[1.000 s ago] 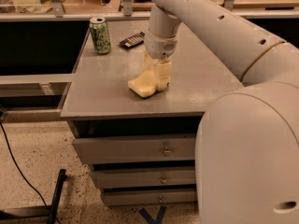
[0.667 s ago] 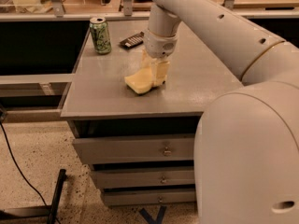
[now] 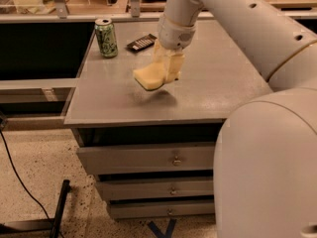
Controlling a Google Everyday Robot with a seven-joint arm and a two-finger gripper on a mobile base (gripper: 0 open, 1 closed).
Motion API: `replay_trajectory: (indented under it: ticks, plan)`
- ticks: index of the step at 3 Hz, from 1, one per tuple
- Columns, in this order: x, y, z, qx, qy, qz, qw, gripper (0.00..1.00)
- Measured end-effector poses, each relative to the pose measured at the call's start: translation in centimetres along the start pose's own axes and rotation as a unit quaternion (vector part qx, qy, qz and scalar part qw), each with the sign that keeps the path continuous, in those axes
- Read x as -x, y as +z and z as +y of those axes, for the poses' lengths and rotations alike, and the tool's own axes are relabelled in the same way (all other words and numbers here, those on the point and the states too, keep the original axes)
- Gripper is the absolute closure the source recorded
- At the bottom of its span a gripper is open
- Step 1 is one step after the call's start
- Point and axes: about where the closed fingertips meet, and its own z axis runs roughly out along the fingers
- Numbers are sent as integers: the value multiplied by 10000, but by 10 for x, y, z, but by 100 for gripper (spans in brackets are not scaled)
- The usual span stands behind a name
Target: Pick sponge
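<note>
Well, a green can [image 3: 106, 37] stands at the far left of the table [image 3: 223, 90], with a dark snack bar just right of it. Nearer, the sponge [image 3: 146, 76] hangs tilted above the tabletop, its shadow beneath. The gripper [image 3: 168, 72] is clamped on its right end, and the arm [image 3: 237, 19] extends off right.
</note>
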Motion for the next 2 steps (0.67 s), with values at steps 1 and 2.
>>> replay_trajectory:
  ticks: [1,2]
  plan:
    - [9,-53,1,-457,238,-441,9977,100]
    - [12,-51,-9,-585,212,-483,9969,100]
